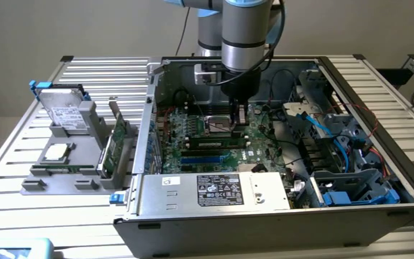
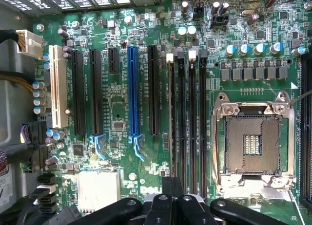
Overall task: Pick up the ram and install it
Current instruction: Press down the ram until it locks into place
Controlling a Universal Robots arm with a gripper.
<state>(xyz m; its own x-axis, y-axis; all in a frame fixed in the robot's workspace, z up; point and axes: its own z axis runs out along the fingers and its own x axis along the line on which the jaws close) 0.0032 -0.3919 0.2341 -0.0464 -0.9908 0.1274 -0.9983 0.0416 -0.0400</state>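
Green ram (image 1: 215, 143) seated flat, lengthwise across motherboard (image 1: 192, 129)

I see the computer case (image 1: 279, 216) lying open on the table (image 1: 20, 205), the motherboard (image 1: 192, 129) flat inside it. My tool (image 1: 240, 114) hangs over the memory slots beside the processor socket (image 1: 220, 127). A memory stick (image 1: 215, 144) sits in a slot just nearer the power supply (image 1: 214, 190). At the exterior view's left a holder (image 1: 70, 172) carries a hard drive (image 1: 64, 110) and a card (image 1: 114, 141).

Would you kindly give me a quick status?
Gripper low over memory slots. Ram lying along the slots, apparently seated. Cables beside, not across.
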